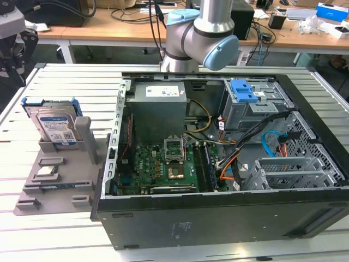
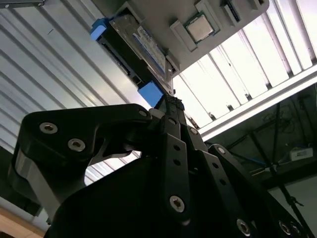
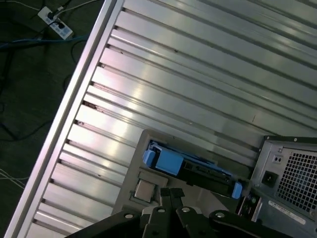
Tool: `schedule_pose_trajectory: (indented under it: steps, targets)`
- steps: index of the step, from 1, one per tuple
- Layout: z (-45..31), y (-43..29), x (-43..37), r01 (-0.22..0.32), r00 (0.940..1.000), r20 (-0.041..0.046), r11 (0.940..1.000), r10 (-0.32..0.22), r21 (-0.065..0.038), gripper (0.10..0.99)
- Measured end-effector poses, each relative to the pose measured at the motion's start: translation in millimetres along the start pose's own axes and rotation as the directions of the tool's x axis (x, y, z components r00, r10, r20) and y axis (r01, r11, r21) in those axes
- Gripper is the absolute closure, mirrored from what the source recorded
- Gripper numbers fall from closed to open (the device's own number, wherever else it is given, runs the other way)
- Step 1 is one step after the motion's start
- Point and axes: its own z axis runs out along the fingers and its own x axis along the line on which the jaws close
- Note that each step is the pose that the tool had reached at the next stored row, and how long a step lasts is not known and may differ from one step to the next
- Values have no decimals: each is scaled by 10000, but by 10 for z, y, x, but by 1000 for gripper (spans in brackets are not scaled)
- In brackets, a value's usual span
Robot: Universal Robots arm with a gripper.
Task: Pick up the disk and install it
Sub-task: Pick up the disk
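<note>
The disk (image 1: 54, 126) stands upright in a grey holder (image 1: 32, 192) just beside the computer case (image 1: 218, 224), not yet picked up. The gripper (image 3: 172, 192) hangs outside the case, clenched on nothing.

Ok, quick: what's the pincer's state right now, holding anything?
Pincer: closed, holding nothing. The disk stands on edge in the grey stand.

Operator: How is the arm (image 1: 210, 22) standing?
Technician: It is rising upright in the exterior view.
Operator: And the gripper (image 3: 171, 191) (image 2: 171, 101)?
Technician: Its fingers (image 2: 173, 139) are pressing together in both wrist views, holding nothing.
</note>
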Motion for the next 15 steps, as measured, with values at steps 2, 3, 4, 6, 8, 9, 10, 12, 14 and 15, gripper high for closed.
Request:
schedule_pose_trajectory:
  steps: [2, 3, 4, 6, 8, 9, 10, 12, 14, 15]
  targets:
    - [0, 0, 0, 315, 9995, -15, 9995, -315, -8, 980]
    - [0, 0, 0, 431, 9991, -20, 9991, -431, -10, 980]
    - [0, 0, 0, 541, 9985, -23, 9985, -541, -13, 980]
    - [0, 0, 0, 863, 9963, -38, 9963, -863, -22, 980]
    - [0, 0, 0, 1121, 9937, -49, 9937, -1121, -29, 980]
    - [0, 0, 0, 1314, 9913, -57, 9913, -1314, -34, 980]
    - [0, 0, 0, 1496, 9887, -65, 9887, -1496, -40, 980]
    - [0, 0, 0, 1789, 9838, -77, 9838, -1790, -49, 980]
    - [0, 0, 0, 2074, 9782, -88, 9782, -2075, -58, 980]
    - [0, 0, 0, 2226, 9749, -94, 9749, -2226, -63, 980]
